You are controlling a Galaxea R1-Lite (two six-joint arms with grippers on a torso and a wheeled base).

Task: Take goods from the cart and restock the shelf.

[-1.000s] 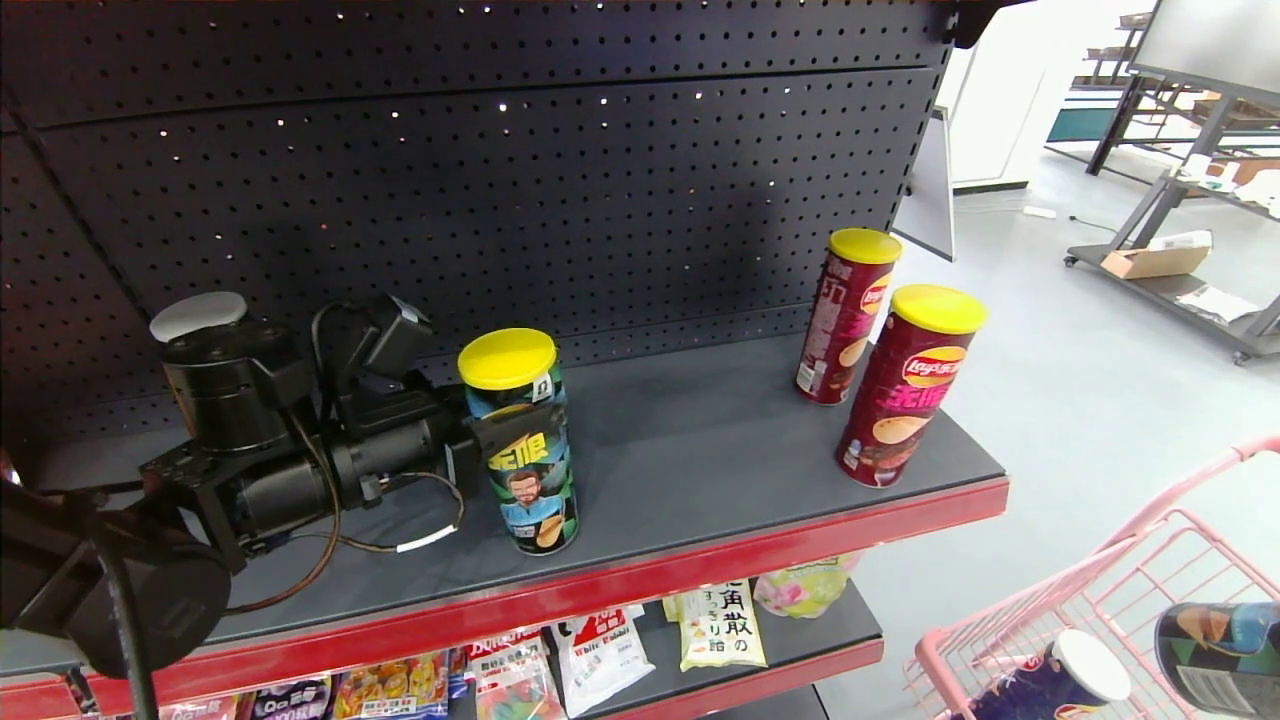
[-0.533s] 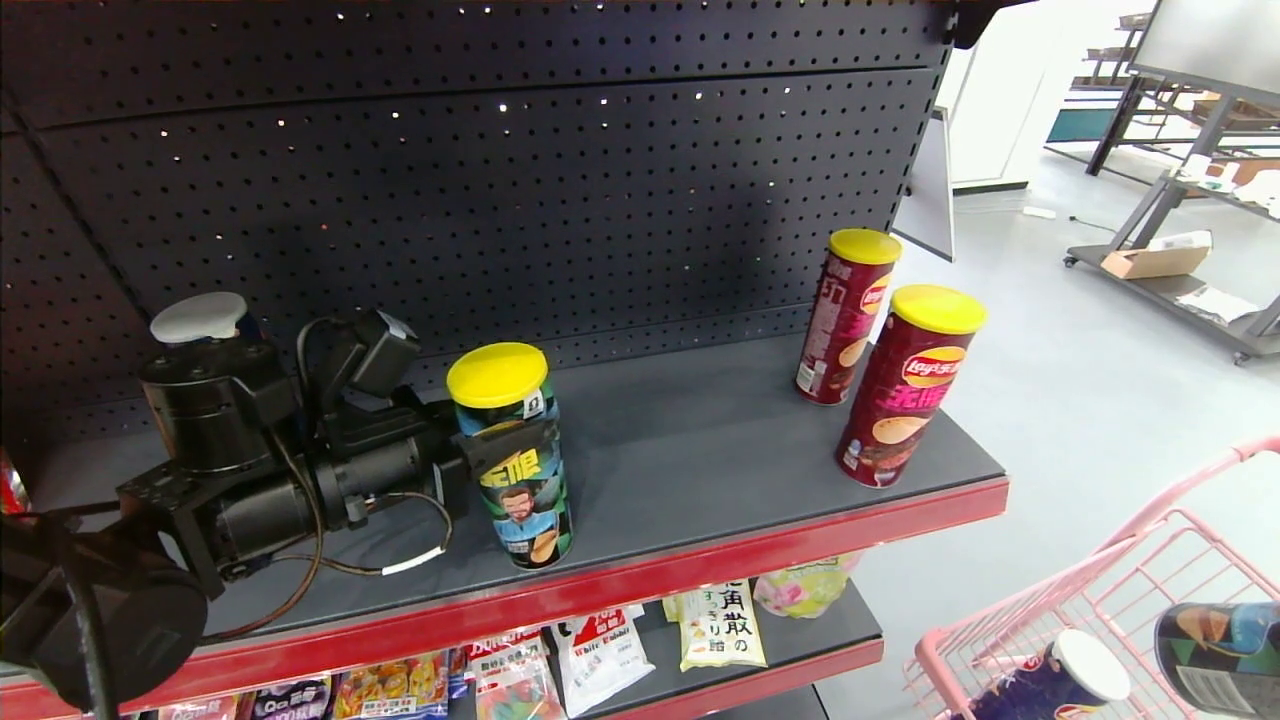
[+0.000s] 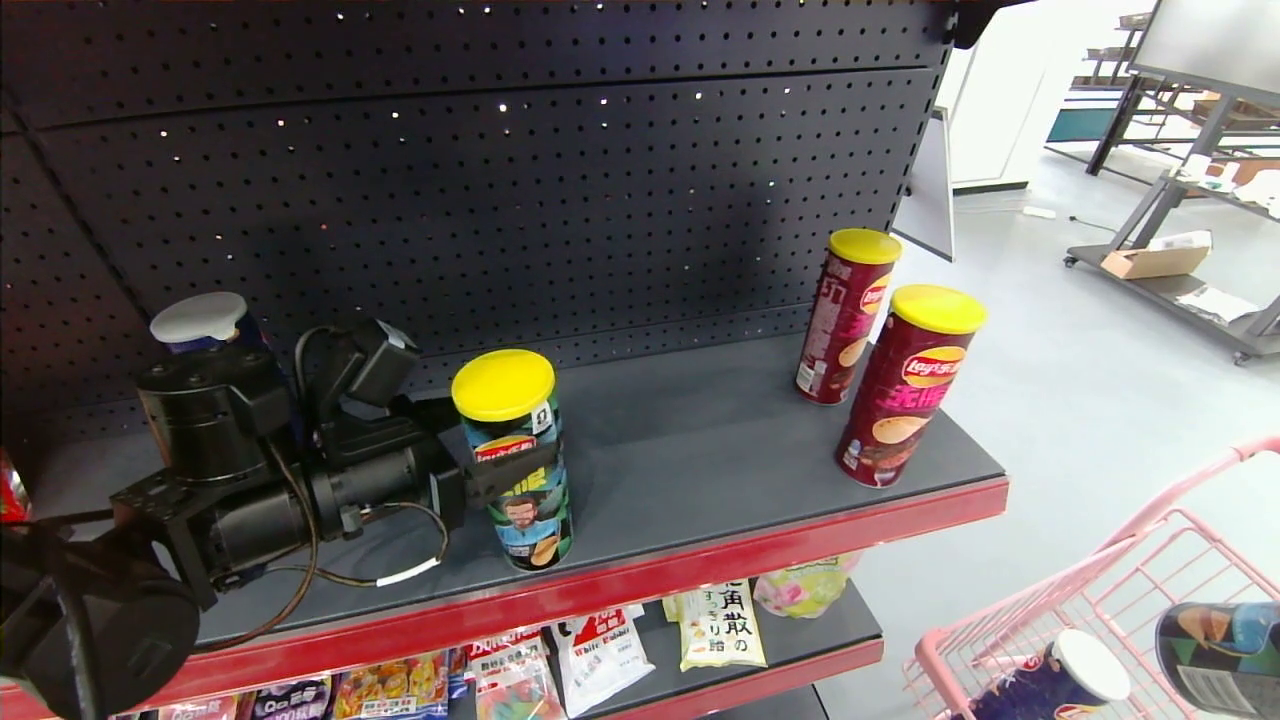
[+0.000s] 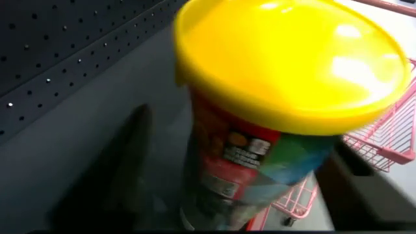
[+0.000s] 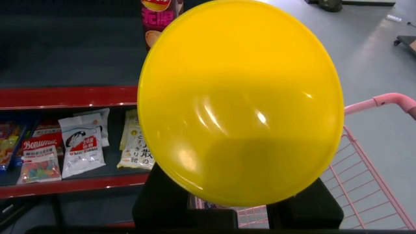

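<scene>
While my left end effector [image 3: 505, 465] was opening around the green-and-blue cylindrical crisp can with a yellow plastic lid [image 3: 525, 510], that can stood upright on the dark grey metal shelf [image 3: 700, 450]. It was close to the red front lip. It was well apart from the rear maroon yellow-lidded can [image 3: 845, 315] and the front maroon yellow-lidded can [image 3: 905, 390], which stood just beside each other at the shelf's right end. A white-lidded blue can [image 3: 200, 315] stood behind my left arm, against the pegboard. My right end effector [image 5: 238, 211] was closed on a second yellow-lidded can [image 5: 240, 104], held above the pink wire cart [image 3: 1100, 590].
</scene>
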